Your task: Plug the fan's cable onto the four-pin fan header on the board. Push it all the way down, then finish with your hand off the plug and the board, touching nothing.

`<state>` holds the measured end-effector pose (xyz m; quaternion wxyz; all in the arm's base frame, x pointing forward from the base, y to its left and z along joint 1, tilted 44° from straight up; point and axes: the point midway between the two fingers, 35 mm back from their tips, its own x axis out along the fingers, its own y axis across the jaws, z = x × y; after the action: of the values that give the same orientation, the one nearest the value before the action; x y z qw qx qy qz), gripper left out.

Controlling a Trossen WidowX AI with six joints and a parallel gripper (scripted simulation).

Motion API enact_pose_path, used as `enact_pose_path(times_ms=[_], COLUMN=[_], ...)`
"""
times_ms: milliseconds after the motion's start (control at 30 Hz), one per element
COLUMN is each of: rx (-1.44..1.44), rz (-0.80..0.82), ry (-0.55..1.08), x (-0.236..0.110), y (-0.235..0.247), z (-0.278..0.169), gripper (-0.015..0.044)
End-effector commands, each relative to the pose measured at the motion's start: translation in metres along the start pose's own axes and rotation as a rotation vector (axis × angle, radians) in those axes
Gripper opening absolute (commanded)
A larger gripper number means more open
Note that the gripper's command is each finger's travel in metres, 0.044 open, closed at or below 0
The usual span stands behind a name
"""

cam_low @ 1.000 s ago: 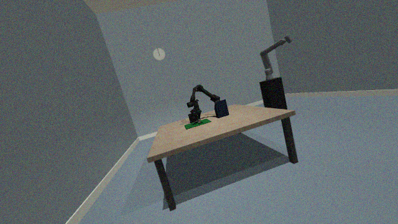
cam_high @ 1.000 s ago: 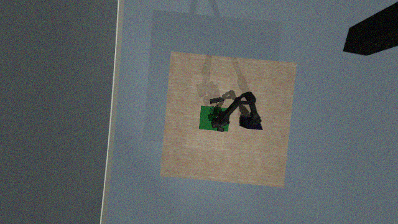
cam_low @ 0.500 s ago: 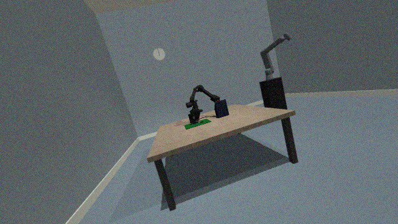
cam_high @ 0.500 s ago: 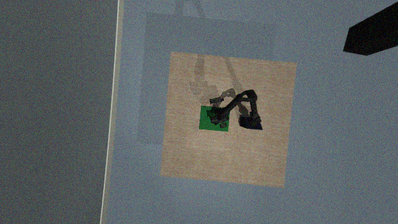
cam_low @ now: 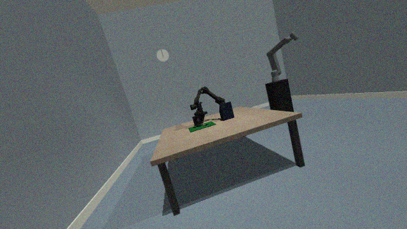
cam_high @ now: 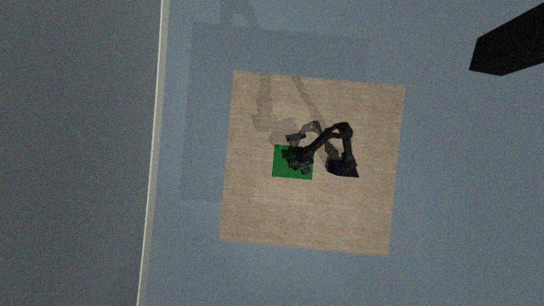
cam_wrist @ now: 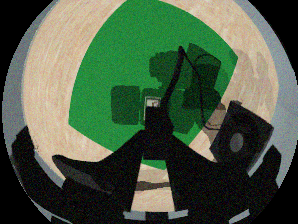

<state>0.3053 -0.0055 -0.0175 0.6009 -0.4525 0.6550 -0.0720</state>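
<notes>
The gripper (cam_wrist: 157,117) is clamped on the fan's plug (cam_wrist: 153,104), a small black block with a dark cable (cam_wrist: 178,72) running up from it, and holds it low over the green board (cam_wrist: 127,43) on the wooden table (cam_low: 254,119). The pickup looks done; what is left, by my judgement, is aligning, pressing fully down, letting go and backing away. Whether the plug already touches the four-pin header cannot be told: the header itself shows only as a small pale rectangle just beyond the plug in the wrist view. In the exterior view the gripper (cam_low: 198,121) stands nose-down right at the board (cam_low: 208,124); from above it covers the board's right half (cam_high: 281,166). The black fan (cam_wrist: 241,137) sits at the board's edge, near the fingers.
</notes>
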Motion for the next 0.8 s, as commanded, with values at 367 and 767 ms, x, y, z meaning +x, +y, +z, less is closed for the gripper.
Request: enact_pose_path(times_ms=[367, 767], rx=[-0.007, -0.007], rz=[-0.003, -0.004], ry=[0.001, 0.002], x=[0.000, 0.022], y=[0.001, 0.000], z=[-0.005, -0.005], gripper=[0.0000, 0.0000])
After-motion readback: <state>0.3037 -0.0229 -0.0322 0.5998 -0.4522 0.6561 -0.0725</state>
